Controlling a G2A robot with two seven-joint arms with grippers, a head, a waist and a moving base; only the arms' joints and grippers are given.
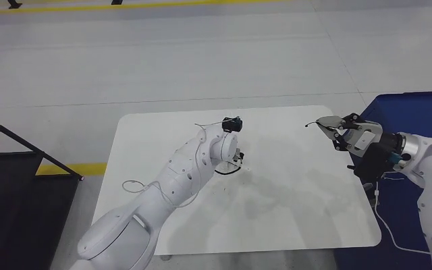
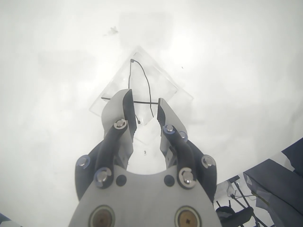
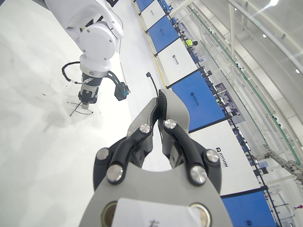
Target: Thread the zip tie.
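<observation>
My right gripper point(image 3: 159, 99) is shut on a black zip tie point(image 3: 152, 83), held in the air above the table's right side; its head point(image 1: 308, 125) sticks out past the fingertips point(image 1: 325, 123). My left gripper point(image 2: 144, 106) hangs open, pointing down over a clear plastic tray point(image 2: 165, 81) near the table's middle. A straight black zip tie point(image 2: 142, 102) lies across the tray between the open fingers. A curved zip tie point(image 2: 145, 79) lies across it, its head point(image 2: 132, 60) at the tray's far corner. From the right wrist view, the left gripper point(image 3: 85, 102) sits low over those ties point(image 3: 80, 111).
The white table top point(image 1: 290, 202) stretches bare between the two arms. A black-framed stand point(image 1: 27, 145) is off the table's left edge, and a blue surface point(image 1: 398, 108) lies beyond its right edge. A white cable point(image 1: 395, 236) trails off the right arm.
</observation>
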